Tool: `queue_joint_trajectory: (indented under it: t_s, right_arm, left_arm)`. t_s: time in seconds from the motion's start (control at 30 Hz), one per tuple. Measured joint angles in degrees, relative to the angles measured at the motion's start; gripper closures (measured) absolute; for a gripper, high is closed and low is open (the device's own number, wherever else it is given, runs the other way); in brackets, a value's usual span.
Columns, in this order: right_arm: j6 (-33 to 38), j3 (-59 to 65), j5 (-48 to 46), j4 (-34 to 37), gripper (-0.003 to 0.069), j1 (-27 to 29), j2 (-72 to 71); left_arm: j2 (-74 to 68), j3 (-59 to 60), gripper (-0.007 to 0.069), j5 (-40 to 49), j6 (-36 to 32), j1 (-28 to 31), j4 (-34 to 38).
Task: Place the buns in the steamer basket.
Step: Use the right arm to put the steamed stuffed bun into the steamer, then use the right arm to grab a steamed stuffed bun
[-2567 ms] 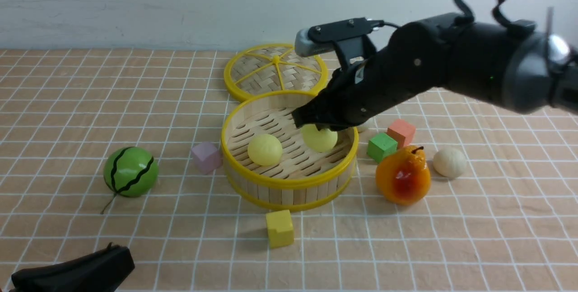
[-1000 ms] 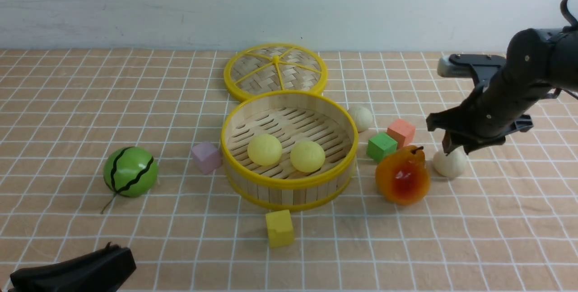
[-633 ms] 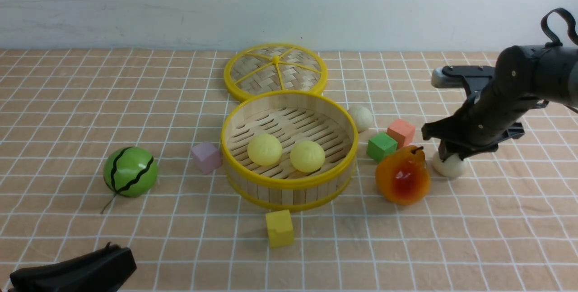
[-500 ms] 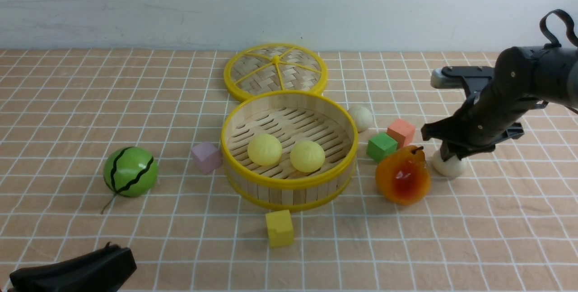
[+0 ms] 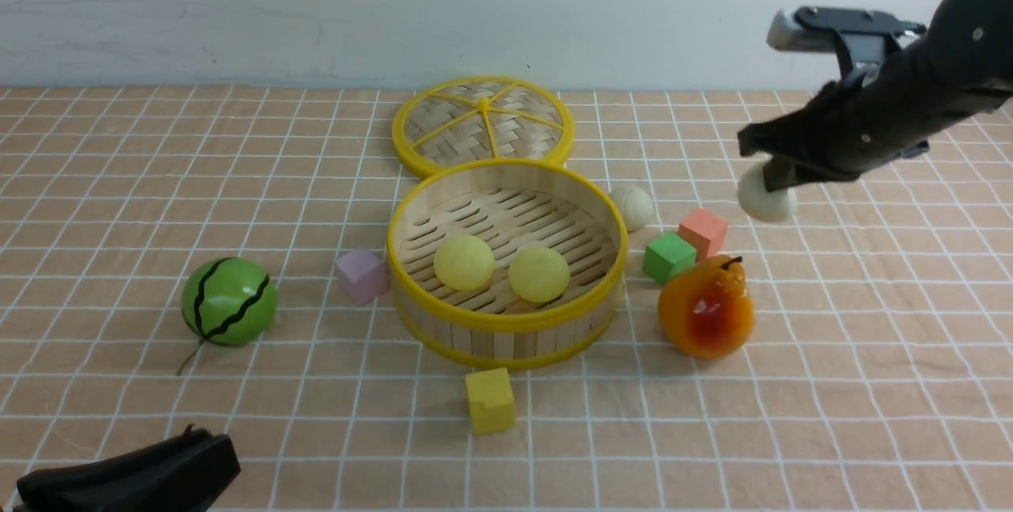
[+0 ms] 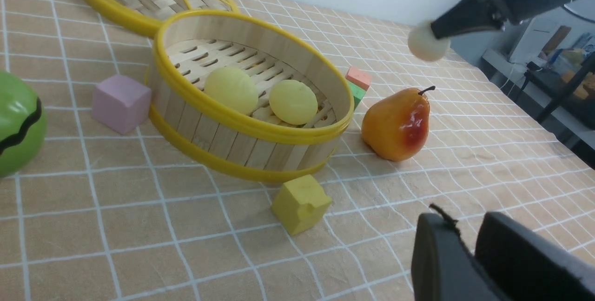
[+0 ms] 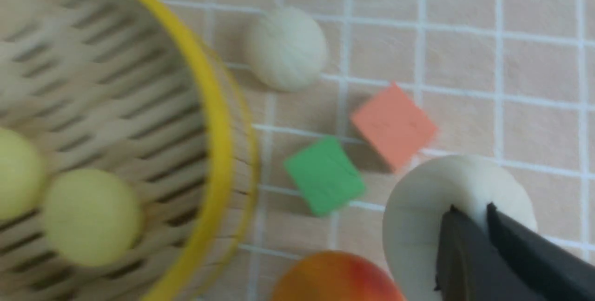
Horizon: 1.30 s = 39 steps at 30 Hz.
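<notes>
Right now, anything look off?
The right tool pinches just the top of the off-white bun, jaws nearly shut, so the bun hangs below it in the air: a shallow hold. Nothing else stands out.

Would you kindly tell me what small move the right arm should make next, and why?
Probably carry the off-white bun toward the robot's left until it hangs over the steamer basket. The right claw is shut on that bun, clear above the table and right of the basket, whose floor has bare room behind the two yellow buns.
</notes>
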State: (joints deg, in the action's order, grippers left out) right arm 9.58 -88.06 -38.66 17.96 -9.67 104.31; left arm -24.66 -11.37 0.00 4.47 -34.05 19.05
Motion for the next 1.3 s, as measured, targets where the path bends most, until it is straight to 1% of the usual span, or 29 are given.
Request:
queue_joint_trajectory:
  t_s: [0.03,0.07,0.1,0.17,0.2,0.23,0.33,0.43,0.53,0.6,0.67,0.73,0.77,0.8,0.83,0.87,0.9,0.97,1.07,1.13,1.23,1.3]
  right_arm:
    - [2.80,-1.07,0.00,3.27,0.0648,-1.86,-0.21]
    - [3.27,-1.42,-0.10,4.28,0.0647,-2.19,-0.21]
    - [6.43,-2.78,-0.15,7.37,0.0645,-4.62,0.31]
    - [10.10,-5.10,0.11,9.77,0.0644,-8.24,2.15]
    - [10.31,-5.35,0.16,9.91,0.0644,-8.54,2.38]
    - [11.51,-7.58,0.49,10.25,0.0643,-10.59,5.03]
    - [11.88,-10.39,1.02,9.68,0.0640,-11.85,9.74]
    - [11.39,-11.76,3.17,8.84,0.0636,-11.94,13.28]
    - [11.03,-12.27,7.27,8.19,0.0621,-11.94,17.54]
    - [11.00,-12.39,8.95,7.61,0.0594,-11.94,19.22]
    - [11.00,-12.50,9.70,6.29,0.0550,-11.94,20.38]
    - [11.00,-12.50,9.85,5.38,0.0519,-11.94,21.01]
    - [11.00,-12.50,10.02,5.07,0.0484,-11.94,21.29]
    - [11.00,-12.55,10.25,4.66,0.0400,-11.94,21.50]
    - [11.00,-12.60,10.25,4.61,0.0375,-11.94,21.50]
    - [11.00,-12.56,10.25,4.61,0.0365,-11.94,21.50]
    - [11.00,-12.77,10.25,4.61,0.0305,-11.94,21.28]
    - [11.00,-13.21,9.82,4.61,0.0230,-11.94,20.51]
    - [9.83,-14.02,7.77,4.43,0.0169,-11.70,17.41]
    - [8.73,-14.56,6.60,4.06,0.0168,-11.18,15.36]
    - [6.23,-14.98,5.27,3.29,0.0188,-9.73,13.71]
    - [2.70,-15.09,3.25,2.07,0.0240,-7.31,13.33]
  left_arm:
    - [0.00,0.00,0.0504,0.00,0.00,0.00,0.00]
    - [0.00,0.00,0.0504,0.00,0.00,0.00,0.00]
    - [0.00,0.00,0.0504,0.00,0.00,0.00,0.00]
    - [0.00,0.00,0.0503,0.00,0.00,0.00,0.00]
    - [0.00,0.00,0.0503,0.00,0.00,0.00,0.00]
    - [0.00,0.00,0.0501,0.00,0.00,0.00,0.00]
    - [0.00,0.00,0.0498,0.00,0.00,0.00,0.00]
    - [0.00,0.00,0.0495,0.00,0.00,0.00,0.00]
    - [0.00,0.00,0.0494,0.00,0.00,0.00,0.05]
    - [0.00,0.00,0.0494,0.00,0.00,0.00,0.05]
    - [0.00,0.00,0.0493,0.00,0.00,0.00,0.05]
    - [0.00,0.00,0.0491,0.00,0.00,0.00,0.05]
    - [0.00,0.00,0.0490,0.00,0.00,0.00,0.05]
    - [0.00,0.00,0.0487,0.00,0.00,0.00,0.05]
    - [0.00,0.00,0.0487,0.00,0.00,0.00,0.05]
    - [0.00,0.00,0.0487,0.00,0.00,0.00,0.05]
    - [0.00,0.00,0.0484,0.00,0.00,0.00,0.05]
    - [0.00,0.00,0.0481,0.00,0.00,0.00,0.05]
    - [0.00,0.00,0.0480,0.00,0.00,0.00,0.05]
    - [0.00,0.00,0.0480,0.00,0.00,0.00,0.05]
    - [0.00,0.00,0.0478,0.00,0.00,0.00,0.05]
    - [0.00,0.00,0.0478,0.00,0.00,0.00,0.05]
